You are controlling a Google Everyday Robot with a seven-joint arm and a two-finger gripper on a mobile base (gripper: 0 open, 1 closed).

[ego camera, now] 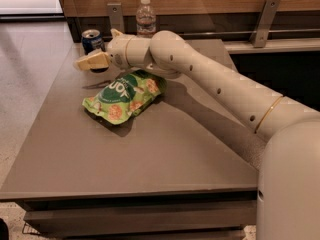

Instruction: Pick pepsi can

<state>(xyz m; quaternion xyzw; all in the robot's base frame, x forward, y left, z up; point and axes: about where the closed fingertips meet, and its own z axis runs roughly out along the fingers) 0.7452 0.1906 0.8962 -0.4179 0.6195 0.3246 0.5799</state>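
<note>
Dark blue with a silver top, the pepsi can (92, 40) stands upright in the camera view, just behind the green snack bag (125, 96) near the far left corner of the table (125, 174). The gripper (84, 63) hovers over the bag's far left end, just in front of the can. It is released, not clenched. A good grasp likely means approaching level at the can's mid-height, clear of the bag, without touching the water bottle (146, 18) behind the bag's right end.
</note>
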